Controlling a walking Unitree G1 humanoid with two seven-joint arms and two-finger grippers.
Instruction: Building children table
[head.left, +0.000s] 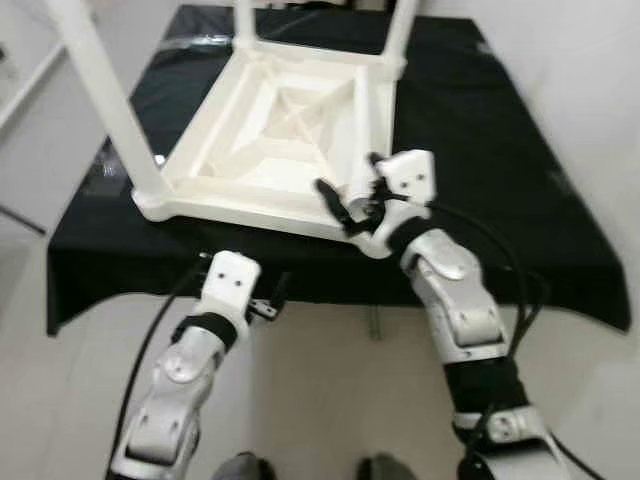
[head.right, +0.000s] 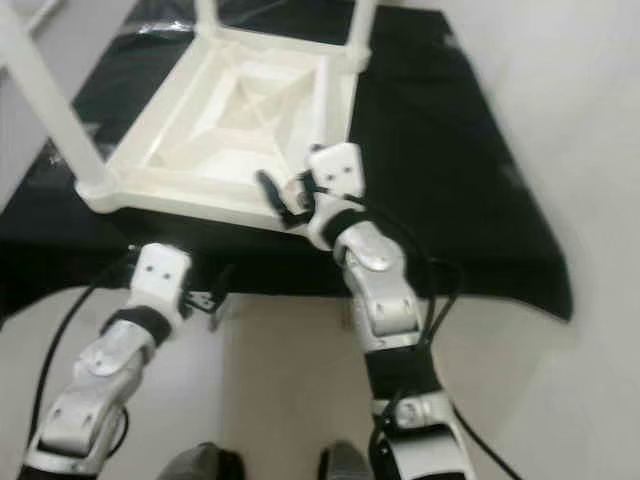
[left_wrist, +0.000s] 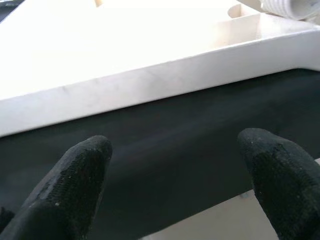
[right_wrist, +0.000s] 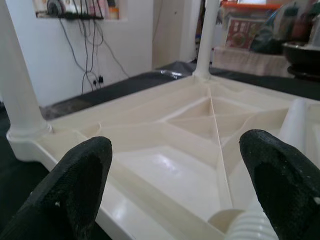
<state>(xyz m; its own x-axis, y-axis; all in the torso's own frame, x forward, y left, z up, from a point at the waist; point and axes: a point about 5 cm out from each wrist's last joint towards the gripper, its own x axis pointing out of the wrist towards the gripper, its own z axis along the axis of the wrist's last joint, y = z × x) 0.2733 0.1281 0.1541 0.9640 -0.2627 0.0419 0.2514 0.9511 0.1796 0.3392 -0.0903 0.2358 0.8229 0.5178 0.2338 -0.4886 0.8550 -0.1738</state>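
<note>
Left eye view: white plastic children table (head.left: 280, 140) lies upside down on a black-covered table (head.left: 480, 170), ribbed underside facing up, legs pointing straight up. Leg at the near left corner (head.left: 105, 95) stands upright in its socket; two more legs rise from the far corners (head.left: 243, 20). Near right corner socket carries no leg, and a threaded white stub (right_wrist: 252, 225) shows there in the right wrist view. Children table is roughly square, so no clear long axis; its near edge runs slightly oblique to the front edge of the black table, near right corner closest to the robot. Right end effector (head.left: 350, 200) is at that near right corner, above the rim, fingers spread wide, the threaded end of a loose white leg between them. Left end effector (head.left: 270, 300) sits below the near edge of the children table, in front of the black cloth overhang, fingers (left_wrist: 75, 185) wide apart and empty. Left wrist view looks forward and slightly down at the white rim (left_wrist: 165, 85) with black cloth beneath it.
</note>
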